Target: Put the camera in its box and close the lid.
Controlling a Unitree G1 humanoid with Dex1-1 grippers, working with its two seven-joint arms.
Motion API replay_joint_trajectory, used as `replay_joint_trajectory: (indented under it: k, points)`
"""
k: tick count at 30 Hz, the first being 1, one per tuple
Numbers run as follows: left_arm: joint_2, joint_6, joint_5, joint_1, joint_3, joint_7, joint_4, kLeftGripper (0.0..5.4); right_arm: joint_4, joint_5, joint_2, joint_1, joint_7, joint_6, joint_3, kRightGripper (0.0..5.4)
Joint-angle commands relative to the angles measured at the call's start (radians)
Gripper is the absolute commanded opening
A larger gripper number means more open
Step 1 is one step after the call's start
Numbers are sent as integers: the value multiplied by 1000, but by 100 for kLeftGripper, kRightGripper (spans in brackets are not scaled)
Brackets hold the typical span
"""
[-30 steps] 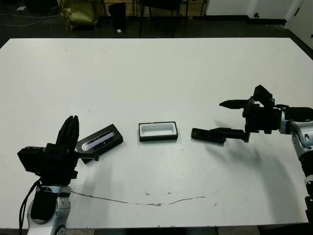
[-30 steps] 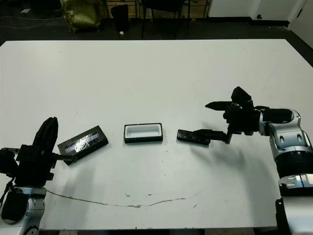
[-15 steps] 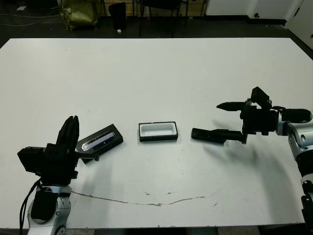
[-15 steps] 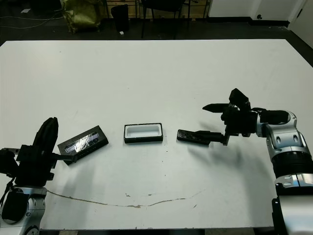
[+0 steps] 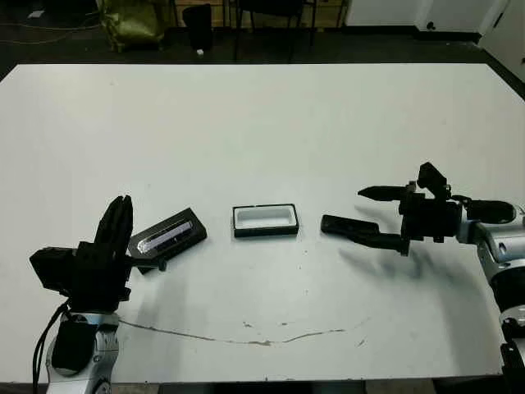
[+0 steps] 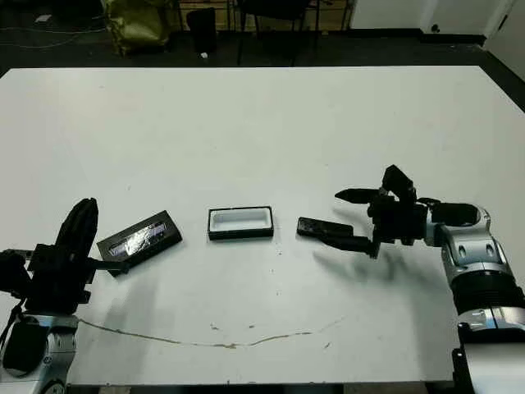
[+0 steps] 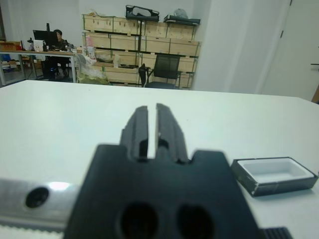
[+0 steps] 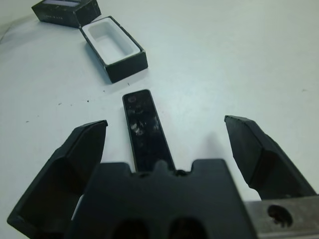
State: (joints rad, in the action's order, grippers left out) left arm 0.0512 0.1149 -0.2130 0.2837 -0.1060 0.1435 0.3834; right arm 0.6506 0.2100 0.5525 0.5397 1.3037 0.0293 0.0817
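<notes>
The camera (image 5: 339, 224) is a slim black bar lying flat on the white table, just right of the box (image 5: 265, 233), a small black tray with white lining. The lid (image 5: 168, 234), black with a glossy strip, lies left of the box at a slant. My right gripper (image 5: 362, 214) is open and low over the camera's right end; in the right wrist view the camera (image 8: 146, 130) lies between its spread fingers (image 8: 83, 149). I cannot tell whether they touch it. My left gripper (image 5: 122, 205) is shut, pointing forward, beside the lid's left end.
A thin dark crack line (image 5: 262, 336) runs across the table near its front edge. Chairs and a bag (image 5: 131, 20) stand on the floor beyond the far edge. In the left wrist view a person (image 7: 57, 37) sits at a distant desk before shelves.
My right gripper has dropped lower and slid left, so its open fingers now straddle the camera's right end. The left arm, lid, box and camera have not moved.
</notes>
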Motion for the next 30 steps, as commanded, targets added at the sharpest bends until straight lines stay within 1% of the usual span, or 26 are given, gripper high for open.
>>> replay_joint_trajectory:
  k: [1, 6, 9, 13, 18, 21, 27, 29, 30]
  points:
    - [5, -14, -1, 15, -3, 1, -9, 0, -3, -16, -6, -22, -4, -22, 7, 539]
    - [6, -16, 1, 19, -1, 0, -1, 0, 9, -13, -13, -24, -1, -14, 11, 539]
    - [5, -23, 11, 23, 0, -9, 6, 0, 18, -14, -17, -26, 5, -18, 15, 512]
    - [5, -21, -5, 21, -1, 1, 1, 0, 14, -13, -17, -31, 4, -2, 19, 426]
    - [6, -13, 2, 23, -1, 0, -2, 0, -8, -25, -17, -44, -21, 0, 25, 313]
    - [3, -8, 3, 21, -1, -1, -6, 0, -22, -46, -13, -50, -39, -18, 34, 247]
    - [6, -16, 2, 24, 0, 0, -1, 0, -80, -79, -2, -71, -75, 9, 52, 108]
    - [5, -7, 6, 24, 0, -1, -5, 0, -97, -92, 2, -76, -88, 29, 62, 78]
    - [3, -4, 3, 23, 0, 1, -7, 0, -103, -99, 3, -79, -95, 29, 66, 73]
